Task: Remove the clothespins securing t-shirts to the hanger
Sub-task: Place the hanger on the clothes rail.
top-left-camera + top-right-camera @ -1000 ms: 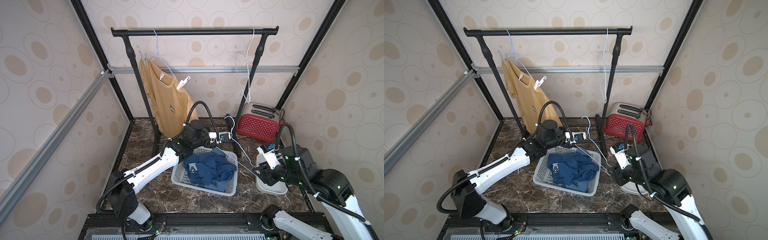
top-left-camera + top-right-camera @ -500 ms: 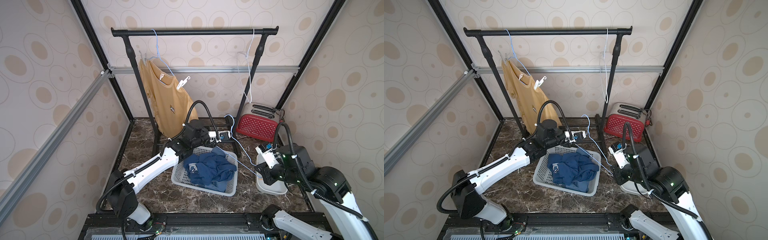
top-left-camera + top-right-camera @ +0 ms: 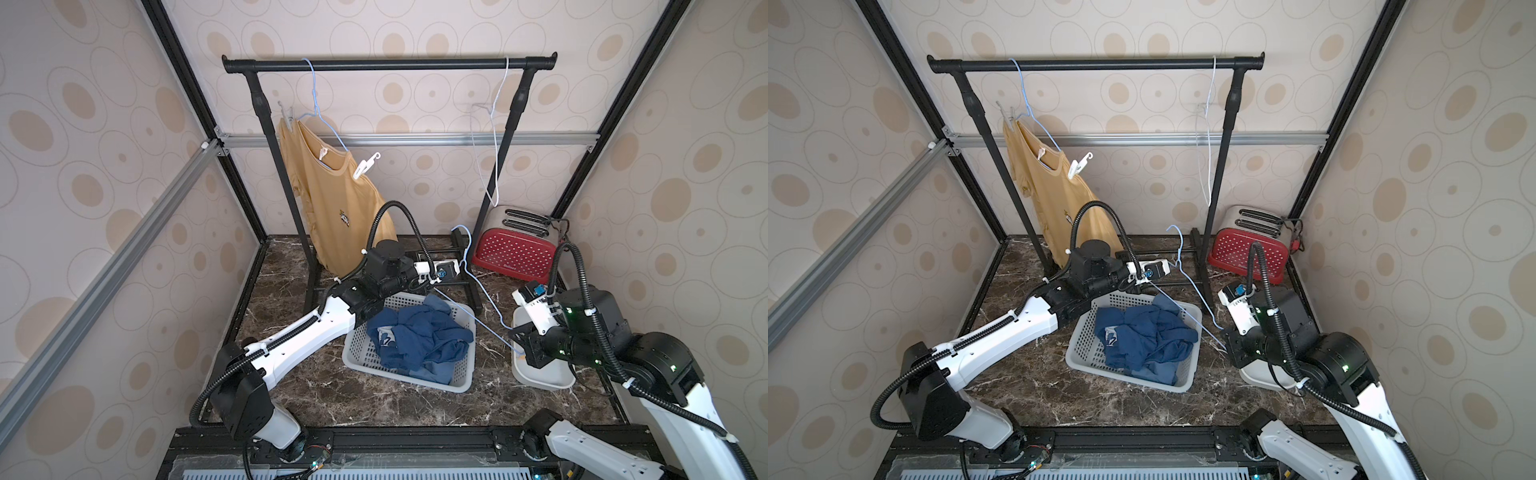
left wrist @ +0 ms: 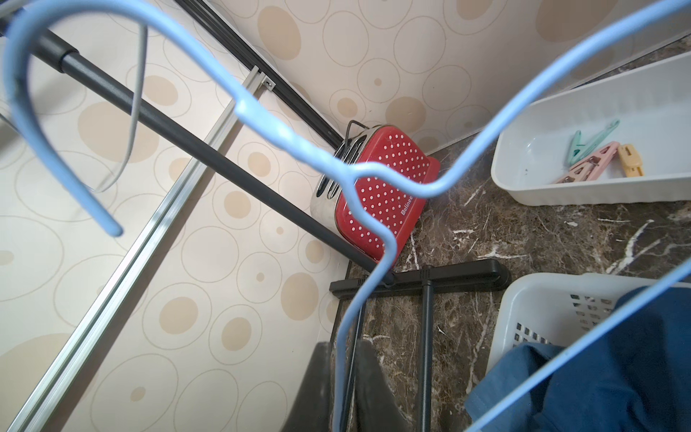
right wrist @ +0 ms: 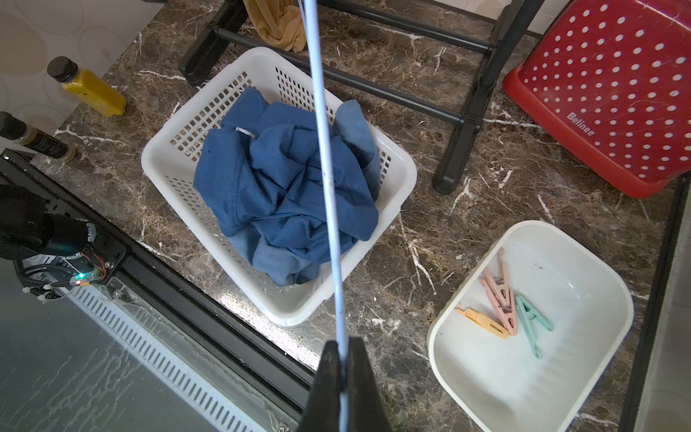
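The work looks to be about 2/3 done, and the step in hand is dealing with a bare blue hanger that both arms are holding low over the table. The right pincer is clenching its bottom wire. The left pincer is straddling the wire near the neck, but I cannot tell whether it is gripping or letting go.

The blue shirts are lying crumpled in the white basket at the centre of the frame. 4 clothespins are lying in the white tray at lower right. The yellow shirt is hanging from the black rail at upper centre, with a white clothespin biting its near shoulder and a grey one on the far shoulder.

Next, the bare hanger probably needs parking out of the way. Then 1 arm is facing a high reach to squeeze the white pin's tail.

The table is dark veined marble, hard and glossy. Beige wallpaper with oval rings is closing in 3 sides, a red toaster is sitting at right, and a white hanger is dangling empty.
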Available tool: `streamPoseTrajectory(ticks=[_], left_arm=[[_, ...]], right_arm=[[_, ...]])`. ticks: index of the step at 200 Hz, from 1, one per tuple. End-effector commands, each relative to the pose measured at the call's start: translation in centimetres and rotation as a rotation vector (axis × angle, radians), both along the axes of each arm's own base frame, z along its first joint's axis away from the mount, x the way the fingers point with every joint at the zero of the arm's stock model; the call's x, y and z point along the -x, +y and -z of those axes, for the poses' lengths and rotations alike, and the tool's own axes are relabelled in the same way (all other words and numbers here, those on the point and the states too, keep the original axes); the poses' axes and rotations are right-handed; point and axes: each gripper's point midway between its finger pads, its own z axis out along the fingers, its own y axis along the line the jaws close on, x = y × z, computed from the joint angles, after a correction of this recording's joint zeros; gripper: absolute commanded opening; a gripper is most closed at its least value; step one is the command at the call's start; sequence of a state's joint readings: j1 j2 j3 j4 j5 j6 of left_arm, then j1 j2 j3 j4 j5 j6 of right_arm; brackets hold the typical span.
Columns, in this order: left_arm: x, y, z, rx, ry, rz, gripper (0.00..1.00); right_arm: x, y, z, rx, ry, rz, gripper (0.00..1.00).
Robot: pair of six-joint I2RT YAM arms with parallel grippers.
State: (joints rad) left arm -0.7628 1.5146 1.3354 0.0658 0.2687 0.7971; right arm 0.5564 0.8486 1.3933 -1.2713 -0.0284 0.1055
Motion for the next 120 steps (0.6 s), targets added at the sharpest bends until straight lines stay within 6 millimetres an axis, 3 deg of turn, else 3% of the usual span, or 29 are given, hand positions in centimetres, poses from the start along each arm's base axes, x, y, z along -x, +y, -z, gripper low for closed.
streamPoseTrajectory(ticks=[1, 23, 45, 63, 94, 120], left_arm=[[0.3, 0.5, -2.2, 0.047, -0.029, 0.001, 0.16], [0.2, 0.3, -2.2, 0.058, -0.025, -0.001, 0.26], [0.4, 0.4, -2.7, 0.082, -0.01, -0.001, 0.48], [0.5, 0.8, -3.1, 0.105, 0.002, -0.013, 0.61], [0.8, 2.0, -3.6, 0.149, 0.045, -0.068, 0.67], [1.1, 3.3, -2.7, 0.165, 0.118, -0.125, 0.7]], right_arm=[[0.1, -0.3, -0.9, -0.01, -0.026, 0.015, 0.0], [0.2, -0.3, -1.2, -0.021, -0.029, 0.021, 0.0], [0.2, -0.4, -1.3, -0.035, -0.032, 0.031, 0.0], [-0.1, -0.1, -1.7, -0.046, -0.035, 0.039, 0.0], [-2.1, 0.8, -3.3, -0.092, -0.036, 0.095, 0.0], [-4.4, 2.0, -6.2, -0.139, -0.059, 0.133, 0.0]])
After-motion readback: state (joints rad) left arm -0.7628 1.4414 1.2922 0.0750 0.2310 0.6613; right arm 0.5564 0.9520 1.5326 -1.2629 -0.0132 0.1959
